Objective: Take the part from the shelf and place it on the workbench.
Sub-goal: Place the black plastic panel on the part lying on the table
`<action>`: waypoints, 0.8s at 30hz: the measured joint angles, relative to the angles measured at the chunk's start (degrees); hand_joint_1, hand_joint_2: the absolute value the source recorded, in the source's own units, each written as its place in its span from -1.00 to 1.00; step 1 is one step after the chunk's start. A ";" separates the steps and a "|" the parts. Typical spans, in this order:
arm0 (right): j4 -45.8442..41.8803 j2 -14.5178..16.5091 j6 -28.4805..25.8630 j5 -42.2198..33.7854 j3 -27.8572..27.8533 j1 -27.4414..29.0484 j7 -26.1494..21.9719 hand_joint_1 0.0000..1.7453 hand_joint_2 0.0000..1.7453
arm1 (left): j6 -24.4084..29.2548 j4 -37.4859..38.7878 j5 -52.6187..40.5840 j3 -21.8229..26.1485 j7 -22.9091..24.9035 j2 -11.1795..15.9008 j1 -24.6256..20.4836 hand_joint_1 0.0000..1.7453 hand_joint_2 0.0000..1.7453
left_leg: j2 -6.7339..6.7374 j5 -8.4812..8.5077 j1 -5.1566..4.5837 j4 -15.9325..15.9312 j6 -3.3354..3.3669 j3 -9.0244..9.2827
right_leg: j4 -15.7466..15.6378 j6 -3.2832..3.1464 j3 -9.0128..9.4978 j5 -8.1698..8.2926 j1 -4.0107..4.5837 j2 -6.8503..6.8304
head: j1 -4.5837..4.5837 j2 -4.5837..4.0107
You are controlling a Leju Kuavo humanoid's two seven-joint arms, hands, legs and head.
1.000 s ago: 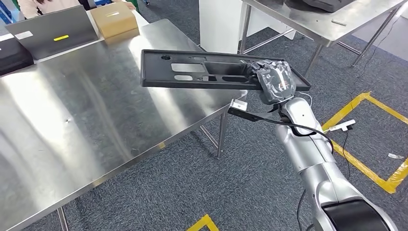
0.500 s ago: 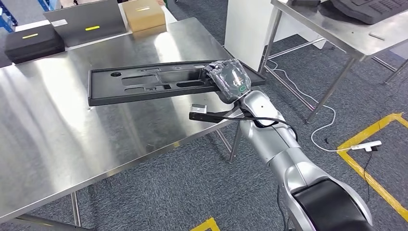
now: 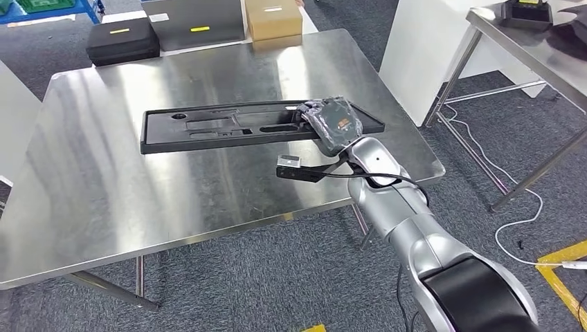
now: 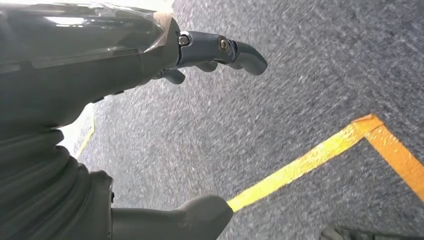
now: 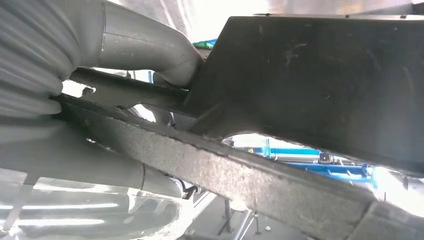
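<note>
Leftmost, on a separate surface beyond the workbench (image 3: pixel 104 200), a black case (image 3: pixel 123 40), a grey box (image 3: pixel 197 24) and a cardboard box (image 3: pixel 274 18) were seen, well apart from the action. The workbench itself was shown as a bare polished steel top.

Over its middle, the part (image 3: pixel 228 126), a long black plastic panel with several cut-outs, was held roughly level. Whether its far left end touched the steel or hung just above it could not be told. At the panel's right end, the right hand (image 3: pixel 335 123) was closed on the panel, with the cover on top and the thumb (image 5: pixel 150 47) pressed against the panel's edge, as the right wrist view showed.

Three risks were judged from this state. Because the panel was gripped at one end only, its long free length could sag or twist in the grip, and a sudden lowering could drive the left end into the bench first and lever the panel out of the fingers. A release made while the panel was off the surface could let it drop and slide on the smooth steel. The right end lay nearer the bench's right edge, so a placement shifted rightward could leave the panel overhanging.

Further right, a second table (image 3: pixel 533 38) and a loose white cable (image 3: pixel 512 207) on the floor were shown near the robot's path.

The left hand (image 4: pixel 150 55) was seen hanging over the carpet and a yellow floor line (image 4: pixel 320 155), its fingers apart and holding nothing.
</note>
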 joint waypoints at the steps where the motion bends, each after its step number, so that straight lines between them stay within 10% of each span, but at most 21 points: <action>1: 0.11 0.08 0.00 0.00 0.01 -0.04 -0.01 0.94 1.00 | 0.01 0.01 -0.01 0.01 0.01 0.05 0.12 -1.00 1.00 | -0.15 -0.04 0.15 -0.01 -0.29 -0.07 | -0.09 -0.42 0.08 0.07 -0.06 -0.46 | 0.00 0.00; 5: 0.52 0.26 0.13 0.44 0.01 -0.52 0.95 0.94 1.00 | 0.05 0.01 -0.06 0.02 0.02 -0.03 0.28 -1.00 1.00 | 5.49 -3.83 0.18 6.90 -1.56 -3.36 | -0.54 -1.99 0.78 0.01 -0.34 -2.18 | -0.50 0.00; 8: 1.86 -0.32 0.32 0.80 -0.16 -0.63 2.27 0.94 1.00 | 0.07 0.01 -0.19 0.03 -0.03 -0.07 0.15 -1.00 1.00 | 6.71 -6.77 0.63 15.60 -2.08 -8.19 | -0.52 -2.45 1.07 -0.36 -0.18 -3.90 | -0.58 0.00; 13: 4.45 -2.12 -0.39 2.21 -1.03 -1.32 5.15 0.94 1.00 | 0.10 0.01 -0.46 0.34 -0.32 -0.04 0.16 -1.00 1.00 | 8.29 -0.40 0.56 2.08 -1.43 -1.00 | -0.48 -1.50 1.73 -1.11 0.17 -5.74 | -0.49 0.00; 18: 6.86 -4.26 -0.87 3.05 -2.32 -2.80 6.98 0.94 1.00 | 0.33 0.01 -0.97 0.56 -0.64 -0.11 0.16 -1.00 1.00 | 7.60 -0.33 0.08 -0.28 0.45 0.58 | 0.18 -0.01 1.80 -2.09 0.43 -5.67 | -0.18 0.00; 22: 8.89 -7.32 -0.87 4.40 -3.28 -3.43 9.23 0.94 1.00 | 0.58 0.00 -1.02 1.04 -2.23 -0.11 -0.16 -1.00 1.00 | 6.54 -0.21 0.24 -0.80 1.64 1.14 | 13.05 -0.25 -4.96 -6.94 0.05 -2.76 | 0.04 0.00; 24: 9.82 -9.00 -0.87 4.92 -3.71 -3.41 10.19 0.94 1.00 | 0.79 -0.01 -0.58 1.44 -4.36 -0.17 -0.19 -1.00 1.00 | 5.64 -0.30 0.23 -0.73 1.70 1.17 | 15.22 0.31 -6.88 -6.65 0.01 -2.46 | 0.17 0.00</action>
